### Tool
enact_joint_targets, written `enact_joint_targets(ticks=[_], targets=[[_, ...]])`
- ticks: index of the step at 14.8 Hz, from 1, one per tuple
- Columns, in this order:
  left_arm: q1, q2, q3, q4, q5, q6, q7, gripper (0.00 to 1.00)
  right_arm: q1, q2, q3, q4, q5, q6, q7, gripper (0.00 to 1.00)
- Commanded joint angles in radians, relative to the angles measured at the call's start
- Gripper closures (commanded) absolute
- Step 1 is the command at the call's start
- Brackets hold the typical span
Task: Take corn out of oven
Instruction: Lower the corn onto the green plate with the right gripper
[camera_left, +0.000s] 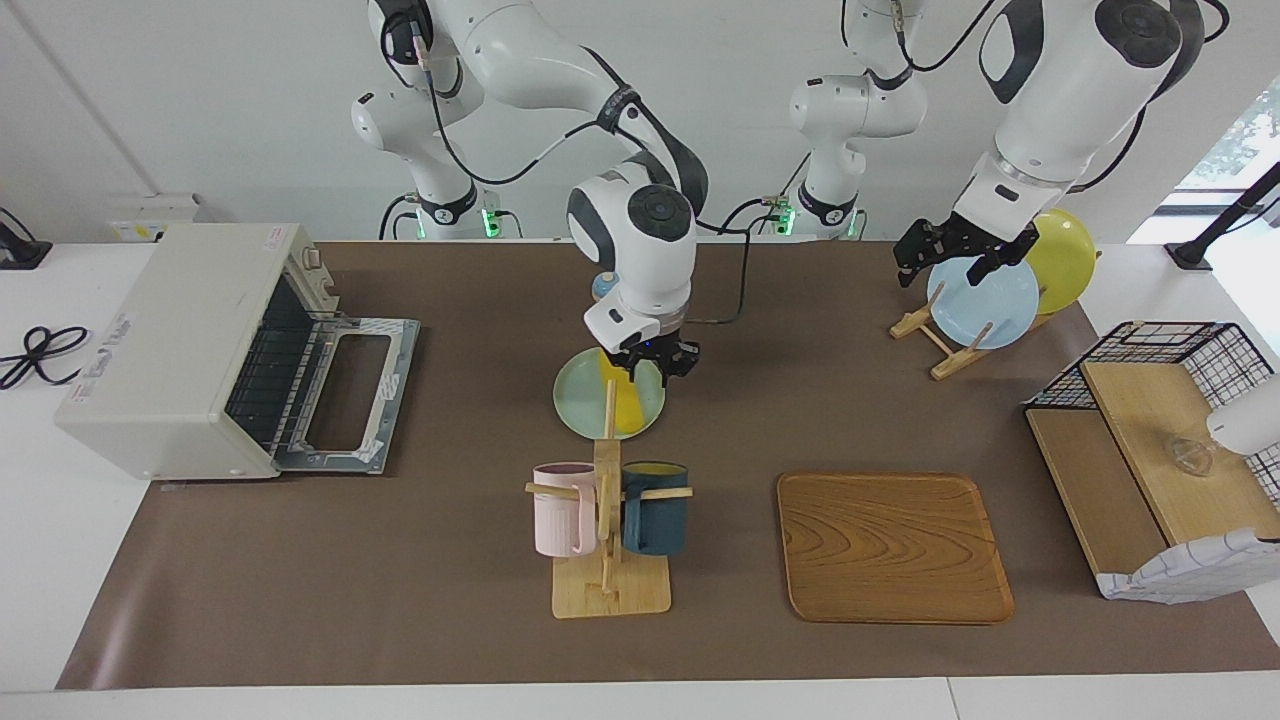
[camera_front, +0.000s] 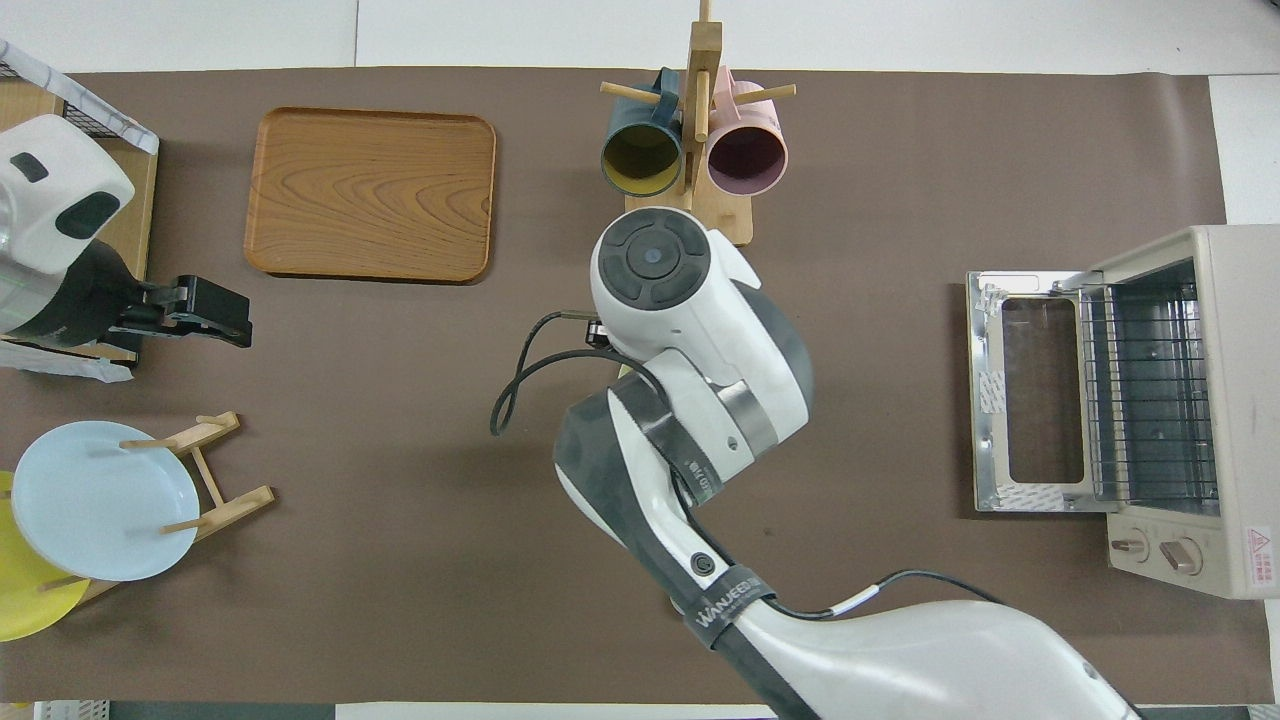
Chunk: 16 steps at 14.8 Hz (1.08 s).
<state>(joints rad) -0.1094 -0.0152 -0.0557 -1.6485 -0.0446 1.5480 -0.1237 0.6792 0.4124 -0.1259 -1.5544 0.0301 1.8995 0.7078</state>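
I see the corn (camera_left: 626, 400) lying on the green plate (camera_left: 575, 398) mid-desk, long axis running from the robots' edge toward the opposite edge. My right end effector (camera_left: 652, 362) hovers over it, fingers spread. The oven (camera_left: 180, 345) stands open; left end effector (camera_left: 950, 255) waits.

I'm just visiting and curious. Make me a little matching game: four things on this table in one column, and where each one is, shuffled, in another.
Things:
1. corn
2. pink mug
3. blue plate
4. oven

Places or states:
A. door folded down open
B. lying on the green plate
C. hanging on the wooden mug stand
D. standing in the wooden plate rack

Pairs: 1-B, 2-C, 3-D, 4-A
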Motion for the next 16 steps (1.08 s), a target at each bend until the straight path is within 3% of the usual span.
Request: enact_joint_targets(ticks=[1,2,3,6,10,16], targets=[[0.011,-0.022,-0.007,-0.017,0.019,-0.003,0.002,0.0,-0.12,-0.086,0.008,-0.036,-0.067,-0.107,-0.131,0.66],[0.011,-0.022,-0.007,-0.022,0.019,-0.006,0.002,0.0,-0.15,-0.09,0.006,-0.05,-0.09,-0.134,-0.168,0.87],[0.01,-0.023,-0.007,-0.024,0.019,-0.009,0.001,0.0,-0.179,-0.105,0.008,-0.082,-0.125,-0.138,-0.22,1.0],[-0.009,-0.037,-0.016,-0.048,0.011,-0.003,-0.052,0.0,-0.262,-0.165,0.008,-0.269,-0.245,-0.016,-0.258,1.0],[-0.111,-0.055,-0.018,-0.109,0.008,0.024,-0.094,0.0,-0.366,-0.227,0.008,-0.485,-0.251,0.146,-0.3,1.0],[-0.3,-0.032,-0.018,-0.218,-0.063,0.236,-0.279,0.0,-0.437,-0.259,0.008,-0.608,-0.251,0.248,-0.358,1.0]])
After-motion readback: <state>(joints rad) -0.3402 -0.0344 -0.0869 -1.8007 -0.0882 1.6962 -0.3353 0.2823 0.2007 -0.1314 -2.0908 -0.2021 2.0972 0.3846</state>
